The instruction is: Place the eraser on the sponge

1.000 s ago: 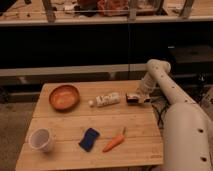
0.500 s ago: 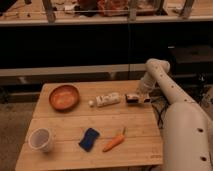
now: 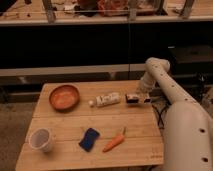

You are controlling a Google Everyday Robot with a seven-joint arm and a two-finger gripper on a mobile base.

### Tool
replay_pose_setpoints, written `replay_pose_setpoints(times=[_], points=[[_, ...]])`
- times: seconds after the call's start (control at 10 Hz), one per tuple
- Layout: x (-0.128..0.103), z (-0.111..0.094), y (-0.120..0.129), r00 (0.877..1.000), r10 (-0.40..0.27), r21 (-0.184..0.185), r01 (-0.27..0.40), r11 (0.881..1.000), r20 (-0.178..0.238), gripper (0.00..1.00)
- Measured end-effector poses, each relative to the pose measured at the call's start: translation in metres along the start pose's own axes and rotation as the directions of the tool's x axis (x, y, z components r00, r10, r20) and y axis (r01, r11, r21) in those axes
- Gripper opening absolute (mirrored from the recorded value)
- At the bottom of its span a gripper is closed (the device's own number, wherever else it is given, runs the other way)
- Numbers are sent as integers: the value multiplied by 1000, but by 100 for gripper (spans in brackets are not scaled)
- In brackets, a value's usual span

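table: pale wood slats, centre of frame.
eraser: small dark block, right of centre by the table's right edge, just right of the packet.
gripper: at the eraser's right end, low over the table; whether it grips or is spread cannot be told.
sponge: blue, lower centre, well apart from the eraser.
carrot: orange, just right of the sponge.
packet: white, lying flat, centre.
bowl: orange-brown, upper left of the table.
cup: white, lower left.
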Motion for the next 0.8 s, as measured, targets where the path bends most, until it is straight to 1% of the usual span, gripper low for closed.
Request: replay_pose_setpoints(times=[0.6,0.8], points=[[-5,-4,2,1000,-6,-9,6,1000,-8,10],[-5,-3,1,1000,-4,-13,4,1000,-10,10]])
